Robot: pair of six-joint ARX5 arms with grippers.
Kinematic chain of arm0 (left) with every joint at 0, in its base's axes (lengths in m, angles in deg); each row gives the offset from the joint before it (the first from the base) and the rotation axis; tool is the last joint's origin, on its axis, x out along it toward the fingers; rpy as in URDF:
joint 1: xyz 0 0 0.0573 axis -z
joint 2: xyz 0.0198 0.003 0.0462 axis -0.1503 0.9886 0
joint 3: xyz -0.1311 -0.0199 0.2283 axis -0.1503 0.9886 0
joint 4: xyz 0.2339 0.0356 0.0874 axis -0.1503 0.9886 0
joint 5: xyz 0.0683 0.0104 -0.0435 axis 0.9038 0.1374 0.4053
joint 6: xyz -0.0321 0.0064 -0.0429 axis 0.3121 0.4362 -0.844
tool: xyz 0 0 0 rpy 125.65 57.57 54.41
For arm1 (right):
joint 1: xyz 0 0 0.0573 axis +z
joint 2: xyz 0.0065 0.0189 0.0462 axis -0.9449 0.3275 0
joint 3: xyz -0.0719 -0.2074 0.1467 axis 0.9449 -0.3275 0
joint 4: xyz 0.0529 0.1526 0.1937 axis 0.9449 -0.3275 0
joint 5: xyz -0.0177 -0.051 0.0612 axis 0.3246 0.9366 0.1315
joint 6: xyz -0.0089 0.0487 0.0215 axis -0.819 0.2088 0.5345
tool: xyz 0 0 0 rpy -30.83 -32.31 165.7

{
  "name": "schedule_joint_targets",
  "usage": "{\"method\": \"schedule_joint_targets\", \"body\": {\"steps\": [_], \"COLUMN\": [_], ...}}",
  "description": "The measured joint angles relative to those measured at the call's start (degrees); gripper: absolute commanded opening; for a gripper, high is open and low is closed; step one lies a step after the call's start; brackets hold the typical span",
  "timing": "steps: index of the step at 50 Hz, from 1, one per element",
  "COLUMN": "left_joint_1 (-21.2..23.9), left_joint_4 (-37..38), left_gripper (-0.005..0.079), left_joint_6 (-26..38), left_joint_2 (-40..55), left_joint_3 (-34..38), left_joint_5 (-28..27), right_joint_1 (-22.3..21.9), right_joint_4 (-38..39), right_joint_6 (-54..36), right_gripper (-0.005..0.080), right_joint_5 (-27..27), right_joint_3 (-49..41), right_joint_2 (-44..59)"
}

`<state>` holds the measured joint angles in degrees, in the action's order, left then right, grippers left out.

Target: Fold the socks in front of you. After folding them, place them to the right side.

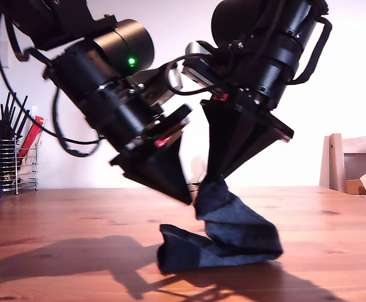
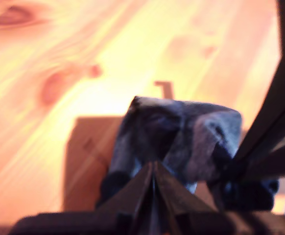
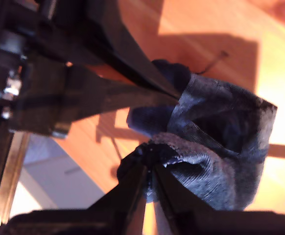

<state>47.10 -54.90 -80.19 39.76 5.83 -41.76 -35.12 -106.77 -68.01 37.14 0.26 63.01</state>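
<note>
Mid-fold. Socks (image 1: 230,236) draped on the table (image 1: 57,233) near centre of the exterior view, top end lifted. Just above, my first gripper (image 2: 153,169) and my second gripper (image 3: 150,159), tips nearly touching, jaws of both pinched shut on the sock cloth. Risk: thin pinch, so floppy knit could slip out, or grippers could bump. Utensil rack (image 1: 10,157) way back.

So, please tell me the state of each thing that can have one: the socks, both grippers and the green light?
socks: folded bundle, one end lifted, the rest lying on the wooden table
my first gripper: shut on the socks
my second gripper: shut on the socks
green light on an arm: lit
</note>
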Motion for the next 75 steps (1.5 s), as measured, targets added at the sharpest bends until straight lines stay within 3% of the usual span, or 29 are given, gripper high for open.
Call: {"method": "schedule_joint_targets", "body": {"steps": [6, 16, 26, 37, 43, 48, 51, 58, 64, 75], "left_joint_1": [-0.7, -2.6, -4.0, -4.7, -4.9, -5.0, -5.1, -4.8, -3.2, 1.3], "left_joint_4": [3.4, 6.2, 9.0, 9.8, 11.5, 14.2, 15.5, 16.3, 16.3, 16.6], "left_gripper": [-0.0019, -0.0019, -0.0019, -0.0017, 0.0061, 0.0221, 0.0276, 0.0303, 0.0380, 0.0418], "left_joint_6": [1.1, 3.3, 4.7, 5.6, 5.4, 4.6, 4.3, 2.0, -2.1, -5.6], "left_joint_2": [0.0, 0.0, -0.2, -6.3, -10.9, -10.9, -10.0, -9.0, -8.9, -4.9], "left_joint_3": [0.0, 0.0, 0.0, 0.0, 0.0, -0.1, -0.1, 0.0, 0.0, 0.0], "left_joint_5": [4.3, 6.1, 4.7, -0.4, -1.9, -2.4, -3.7, -7.0, -7.9, -7.6], "right_joint_1": [0.0, 0.0, 0.3, 0.7, 0.7, 0.7, 0.7, -0.2, -2.1, -7.6], "right_joint_4": [0.7, 3.1, 5.8, 9.1, 9.5, 8.3, 6.6, 3.6, 3.5, 3.8], "right_joint_6": [0.0, 0.0, 0.3, 2.9, 3.0, 2.8, 1.6, -1.9, -3.1, -4.3], "right_gripper": [-0.0013, 0.0001, 0.0201, 0.0218, 0.0228, 0.0230, 0.0230, 0.0230, 0.0230, 0.0230], "right_joint_5": [0.0, 0.0, -0.5, -4.7, -4.7, -4.6, -3.8, 0.2, 2.6, 3.2], "right_joint_3": [0.0, 0.0, 0.0, 0.0, 0.0, 0.0, 0.0, 0.0, 0.0, 0.0], "right_joint_2": [0.0, 0.0, 0.0, 0.0, 0.0, 0.0, 0.0, 0.0, 0.0, 0.0]}}
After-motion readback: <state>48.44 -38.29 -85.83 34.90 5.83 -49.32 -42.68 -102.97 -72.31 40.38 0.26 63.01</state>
